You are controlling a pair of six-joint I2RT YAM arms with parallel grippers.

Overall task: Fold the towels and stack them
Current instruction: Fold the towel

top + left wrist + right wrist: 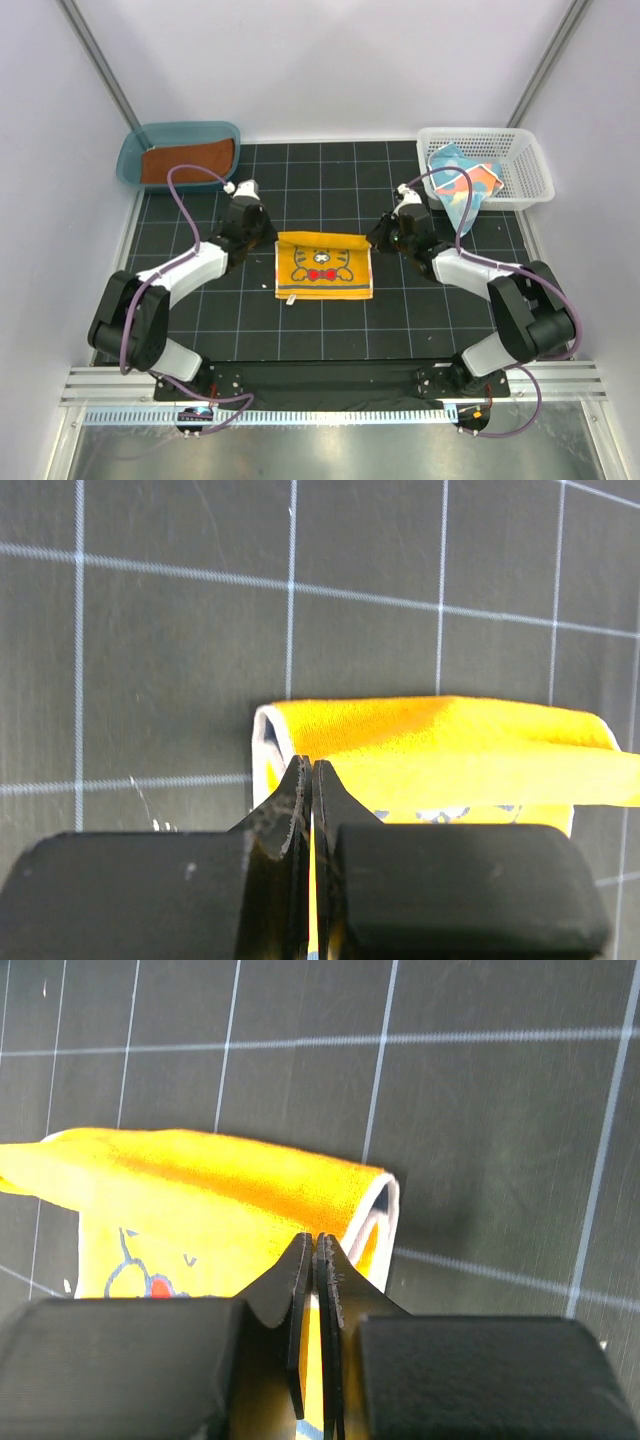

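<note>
A yellow-orange towel (323, 265) with a cat face lies in the middle of the black grid mat, its far edge folded over. My left gripper (270, 238) is at the towel's far left corner and is shut on it. In the left wrist view the closed gripper (312, 770) pinches the towel's yellow edge (440, 740). My right gripper (378, 238) is shut on the far right corner. The right wrist view shows that gripper (315, 1245) with the towel's fabric (200, 1190) between the fingers. A rust-brown towel (187, 160) lies in the tub. A teal towel with orange spots (462, 185) hangs over the basket.
A teal plastic tub (130, 160) stands at the back left. A white lattice basket (520, 160) stands at the back right. The black grid mat (320, 190) covers the table between white walls.
</note>
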